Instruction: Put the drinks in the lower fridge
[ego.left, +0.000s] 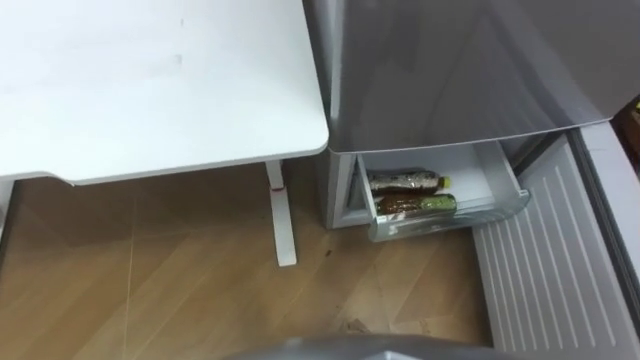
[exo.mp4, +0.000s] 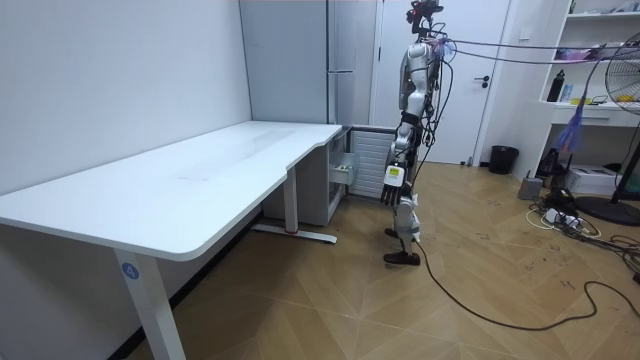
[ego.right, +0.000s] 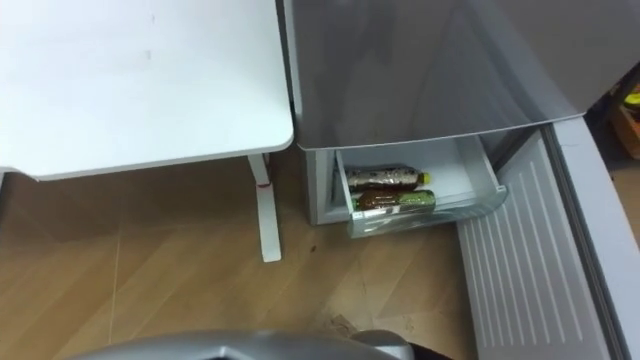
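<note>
2 bottles lie side by side in open drawer of fridge. Robot stands facing it, by table. Left hand hangs at its side; it's open.

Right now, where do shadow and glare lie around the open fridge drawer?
Left eye view: the table shades the floor beneath it; the drawer and its two bottles are evenly lit; soft sheen streaks the fridge. Room view: a faint sheen on the table.
</note>
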